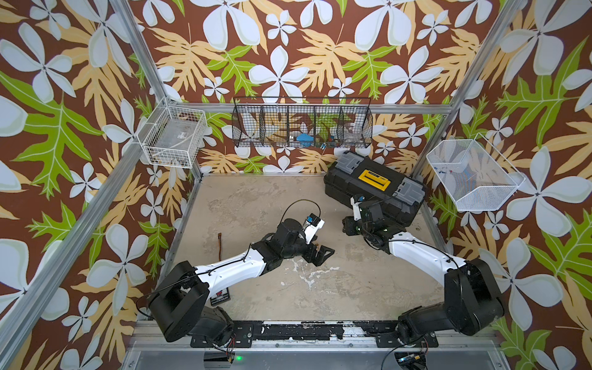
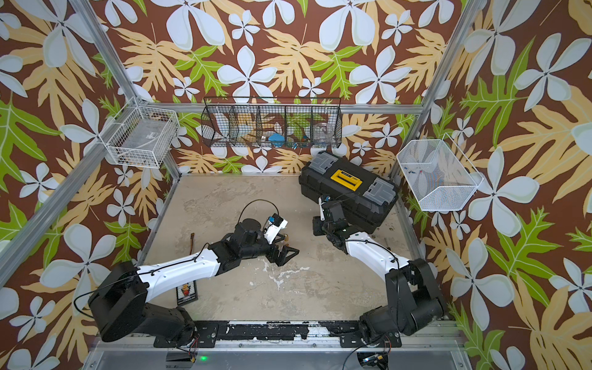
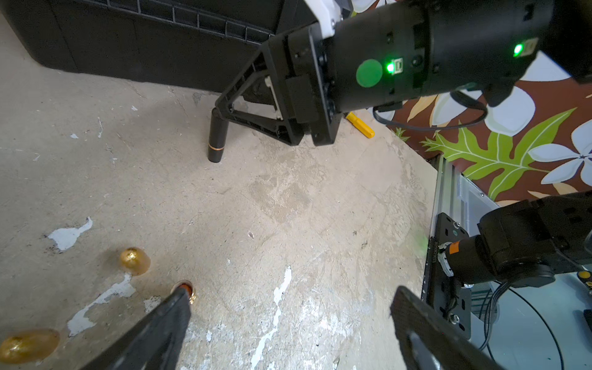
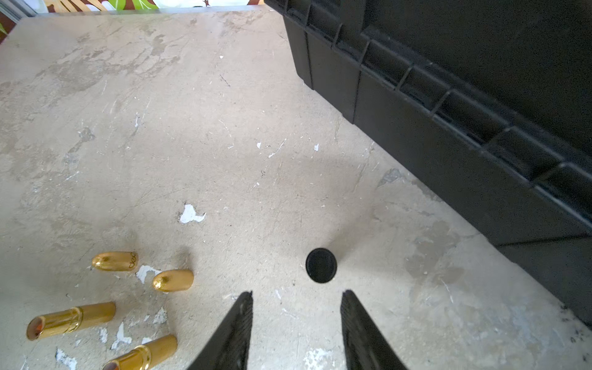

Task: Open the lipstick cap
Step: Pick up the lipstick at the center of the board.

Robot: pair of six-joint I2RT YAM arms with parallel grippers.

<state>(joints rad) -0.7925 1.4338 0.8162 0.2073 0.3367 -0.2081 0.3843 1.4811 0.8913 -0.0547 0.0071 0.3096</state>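
Gaping wide, left gripper (image 3: 291,290); right gripper (image 4: 297,293) narrower, empty — black lipstick (image 4: 321,266) near toolbox (image 4: 448,144) edge.

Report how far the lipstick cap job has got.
Done: two gold lipsticks are uncapped, their gold caps sit apart from them. In hand: nothing held; the left end effector is wide open, the right end effector open with the black lipstick just beyond its fingertips. Left: that one looks still capped.
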